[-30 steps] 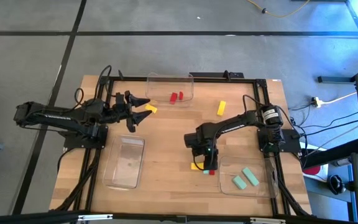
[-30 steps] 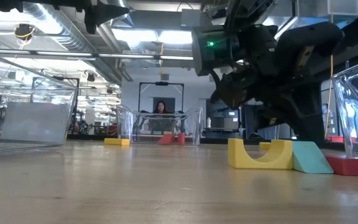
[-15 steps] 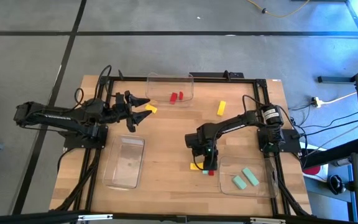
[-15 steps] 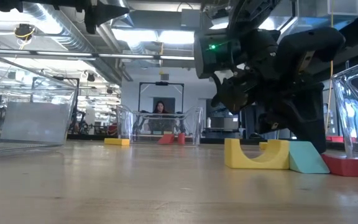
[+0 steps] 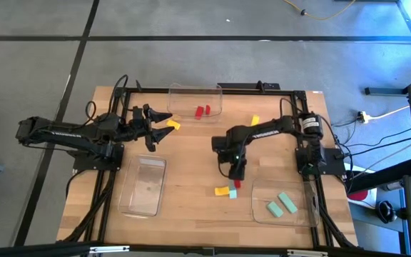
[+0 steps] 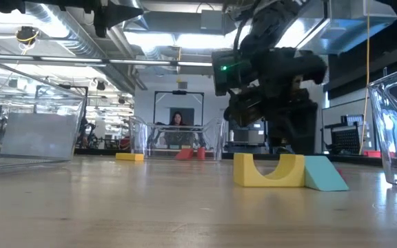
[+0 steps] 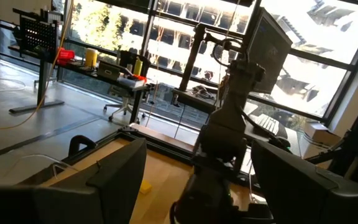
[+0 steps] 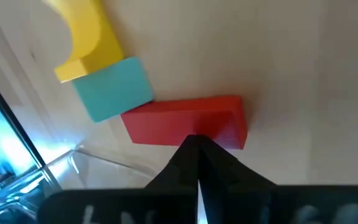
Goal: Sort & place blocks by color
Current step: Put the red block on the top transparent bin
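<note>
Wooden planks make up the table (image 5: 191, 164), set on a grey floor. Nearest the front edge lie two clear trays: one toward the front left (image 5: 143, 187), holding only a tiny speck, and one at the front right corner (image 5: 282, 203) with two mint blocks (image 5: 281, 204) inside. Just beside that right tray, on bare wood, a yellow arch block (image 5: 222, 190) touches a teal block (image 5: 233, 193); the low view shows the arch (image 6: 268, 171) with its opening upward and the teal wedge (image 6: 324, 173) against it. A red bar (image 5: 236, 184) lies just behind them, and in the right wrist view its long side (image 8: 185, 121) touches the teal block (image 8: 113, 88).

Over the red bar hangs the right claw (image 5: 237, 173), fingers pressed together with their tips (image 8: 197, 152) at the bar's edge; nothing sits between them. Whether they touch the bar, I cannot tell.

Farther back, the left claw (image 5: 160, 123) hovers by the left side, fingers wide apart, empty, near a small yellow block (image 5: 174, 126). Another yellow block (image 5: 255, 121) lies toward the back right. At the rear edge a third clear tray (image 5: 195, 100) holds two red blocks (image 5: 202, 111).
</note>
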Robot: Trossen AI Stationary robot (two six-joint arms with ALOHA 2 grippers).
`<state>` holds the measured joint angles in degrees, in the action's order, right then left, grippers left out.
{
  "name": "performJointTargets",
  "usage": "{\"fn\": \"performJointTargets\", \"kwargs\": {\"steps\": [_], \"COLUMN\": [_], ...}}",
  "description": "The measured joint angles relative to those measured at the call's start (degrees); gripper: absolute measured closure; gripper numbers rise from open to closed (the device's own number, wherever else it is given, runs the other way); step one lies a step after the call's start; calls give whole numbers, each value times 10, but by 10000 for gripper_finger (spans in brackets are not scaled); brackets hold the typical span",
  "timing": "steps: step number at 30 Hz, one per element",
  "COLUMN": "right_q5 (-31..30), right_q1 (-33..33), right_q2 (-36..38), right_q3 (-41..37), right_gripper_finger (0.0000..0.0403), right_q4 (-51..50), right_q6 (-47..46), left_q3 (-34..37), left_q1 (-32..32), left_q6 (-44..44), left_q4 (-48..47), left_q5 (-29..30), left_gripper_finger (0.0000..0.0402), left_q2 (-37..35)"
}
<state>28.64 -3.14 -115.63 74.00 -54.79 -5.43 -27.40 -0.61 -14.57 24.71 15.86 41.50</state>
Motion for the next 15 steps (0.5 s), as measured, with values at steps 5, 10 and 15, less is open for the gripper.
{"fn": "performJointTargets", "kwargs": {"steps": [5, 10, 15], "right_q5": [-3, -7, -17], "right_q1": [-43, -76, -101], "right_q2": [3, 5, 4], "right_q3": [0, 0, -1], "right_gripper_finger": [403, 403, 403], "right_q4": [30, 96, 199], "right_q6": [-8, -67, -155], "left_q3": [0, 0, 0], "left_q1": [0, 0, 0], "left_q6": [0, 0, 0], "left_q4": [0, 0, 0], "left_q5": [0, 0, 0], "left_gripper_finger": [120, 120, 120], "left_q2": [0, 0, 0]}}
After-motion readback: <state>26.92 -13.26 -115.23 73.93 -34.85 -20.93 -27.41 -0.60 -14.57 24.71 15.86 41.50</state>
